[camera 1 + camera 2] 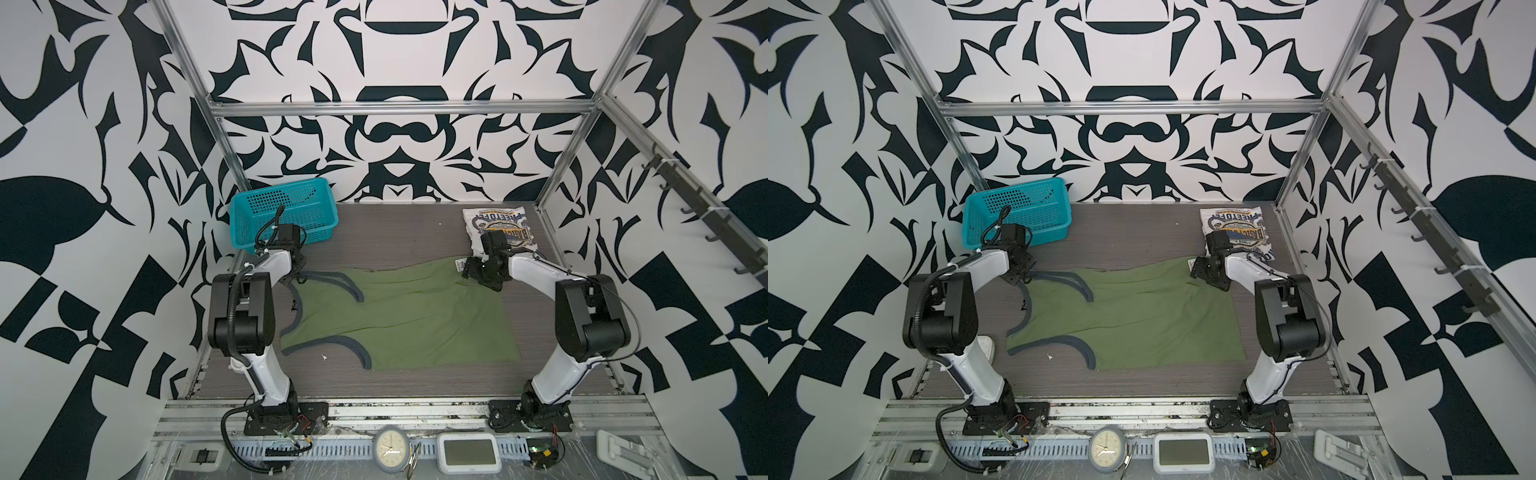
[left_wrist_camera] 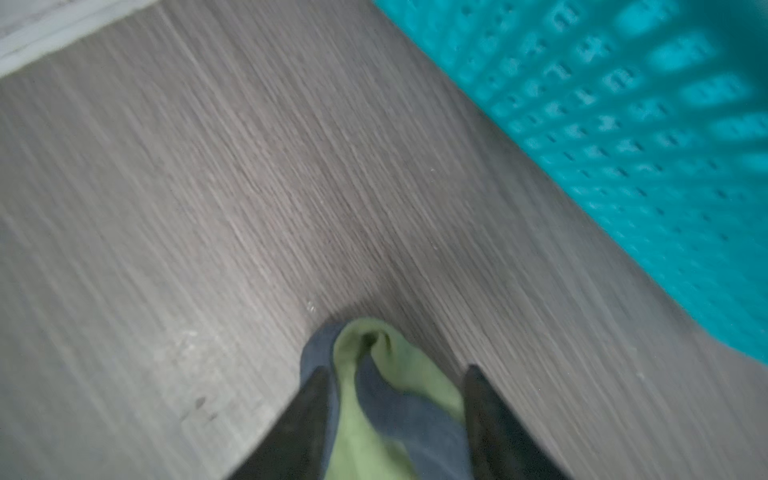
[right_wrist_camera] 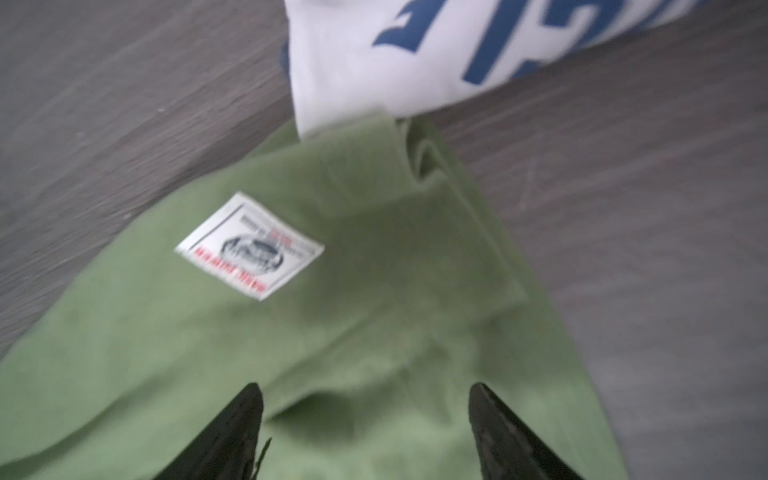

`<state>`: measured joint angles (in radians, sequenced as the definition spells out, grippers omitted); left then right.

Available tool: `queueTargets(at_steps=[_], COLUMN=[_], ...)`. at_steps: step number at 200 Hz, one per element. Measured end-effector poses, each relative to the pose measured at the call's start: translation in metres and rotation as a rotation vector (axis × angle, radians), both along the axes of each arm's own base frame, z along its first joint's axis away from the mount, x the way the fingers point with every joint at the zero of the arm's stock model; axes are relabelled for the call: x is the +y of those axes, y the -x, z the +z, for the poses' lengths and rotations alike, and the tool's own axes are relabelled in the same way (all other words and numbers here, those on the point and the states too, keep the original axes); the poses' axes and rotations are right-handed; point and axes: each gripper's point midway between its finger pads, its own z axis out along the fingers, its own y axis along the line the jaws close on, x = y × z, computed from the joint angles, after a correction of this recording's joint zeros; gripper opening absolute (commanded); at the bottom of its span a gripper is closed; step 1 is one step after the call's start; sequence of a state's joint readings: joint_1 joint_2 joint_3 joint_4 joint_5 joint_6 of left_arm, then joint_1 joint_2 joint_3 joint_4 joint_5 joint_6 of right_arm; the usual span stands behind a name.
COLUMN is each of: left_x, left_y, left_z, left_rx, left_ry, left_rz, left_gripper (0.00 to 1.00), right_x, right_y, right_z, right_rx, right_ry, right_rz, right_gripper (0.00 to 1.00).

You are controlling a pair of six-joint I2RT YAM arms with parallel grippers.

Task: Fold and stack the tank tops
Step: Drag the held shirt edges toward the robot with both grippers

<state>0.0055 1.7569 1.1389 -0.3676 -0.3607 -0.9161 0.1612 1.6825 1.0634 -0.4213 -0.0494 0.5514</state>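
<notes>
The grey wood-grain tabletop (image 1: 395, 232) carries the olive green cloth tank top (image 1: 399, 316), spread flat mid-table and, I judge, ready for folding. My left gripper (image 2: 395, 370) stands apart around its navy-trimmed strap. My right gripper (image 3: 365, 386), also apart, hovers over the hem corner. The folded white printed tank top (image 1: 498, 226) touches that corner, and the teal plastic mesh basket (image 1: 282, 216) crowds my left. The near strip of table offers folding room.

Basket (image 1: 286, 220) and folded top (image 1: 498, 224) lie behind spread top (image 1: 415, 316).
</notes>
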Motion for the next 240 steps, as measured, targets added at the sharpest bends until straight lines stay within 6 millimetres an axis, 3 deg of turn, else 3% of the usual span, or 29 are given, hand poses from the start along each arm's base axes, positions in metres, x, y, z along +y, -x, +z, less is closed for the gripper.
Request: queueTargets(at_steps=[24,41,71,93,110,136,160,198,240], left_x=[-0.010,-0.022,-0.081,-0.136,-0.169,-0.191,-0.216,-0.247,-0.253], left_y=[0.012,0.026,0.065,0.104,0.144,0.207,0.248,0.284,0.300], left_z=[0.043,0.070,0.092,0.082,0.060,0.025,0.013,-0.005,-0.031], left_rx=[-0.067,-0.112,-0.110,-0.015,0.100,0.290,0.377,0.451,0.532], left_ry=[0.000,-0.003,0.009,0.019,0.038,0.048,0.083,0.133,0.126], left_rz=[-0.052,-0.095,-0.281,-0.456,-0.564,-0.663,-0.737,-0.788,-0.768], left_gripper=[0.80,0.84,0.84,0.82,0.77,0.73,0.71,0.70,0.66], right_x=[-0.002,-0.005,-0.010,-0.014,-0.017,-0.024,-0.032,-0.041,-0.046], right_y=[0.022,0.042,0.090,0.124,0.143,0.163,0.179,0.193,0.208], right_z=[0.028,0.036,0.030,0.023,0.020,0.015,0.012,0.007,-0.006], right_rx=[-0.043,-0.045,0.029,0.098,0.143,0.188,0.217,0.242,0.292], right_ry=[0.002,0.008,0.031,0.044,0.057,0.077,0.093,0.109,0.116], right_rz=[0.020,0.028,0.035,0.026,0.010,-0.038,-0.093,-0.166,-0.222], right_gripper=[0.82,0.82,0.79,0.78,0.78,0.78,0.79,0.79,0.79])
